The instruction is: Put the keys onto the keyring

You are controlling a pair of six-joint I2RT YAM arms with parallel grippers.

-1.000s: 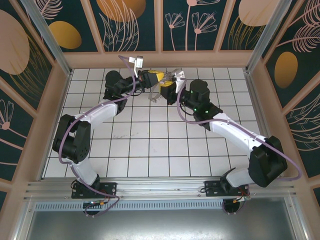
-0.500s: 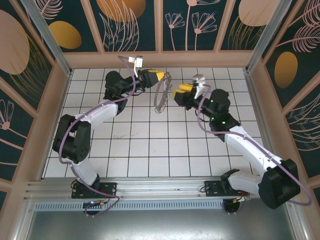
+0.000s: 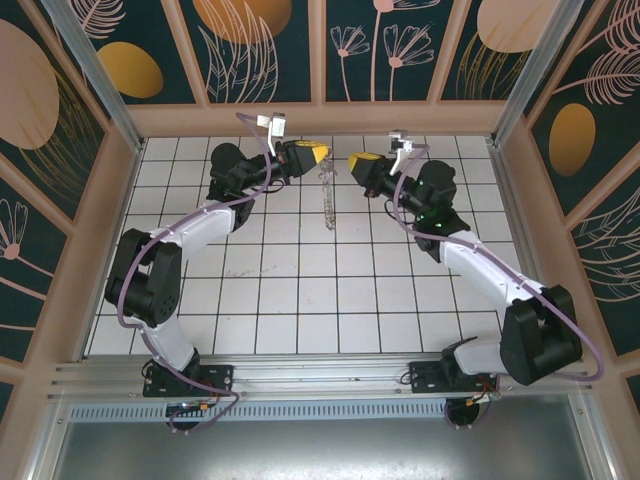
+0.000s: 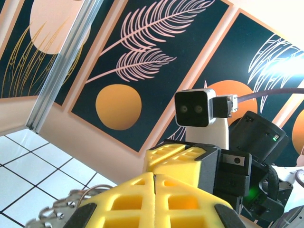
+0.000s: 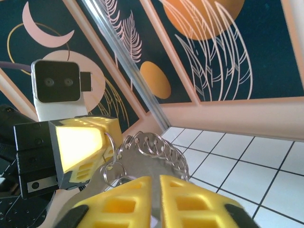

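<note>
My left gripper [image 3: 314,152] is held high near the back wall, shut on the top of the keyring [image 3: 328,196]. The keyring hangs below it as a thin grey loop, seen edge-on. In the right wrist view the keyring [image 5: 153,159] is a grey loop with several small metal rings along its edge, its wire pinched in the left gripper [image 5: 83,148]. My right gripper [image 3: 356,161] faces it from the right, a short gap away. Its fingers [image 5: 124,204] are nearly together. In the left wrist view, part of the keyring [image 4: 61,209] shows at lower left.
The white tiled floor [image 3: 300,290] lies well below both grippers. The patterned back wall [image 3: 320,60] stands close behind them. Aluminium posts [image 3: 95,80] and side walls bound the cell.
My right gripper has drawn back to the right, away from the keyring. The keyring has swung from a broad loop to hanging edge-on under the left gripper, which stayed put.
</note>
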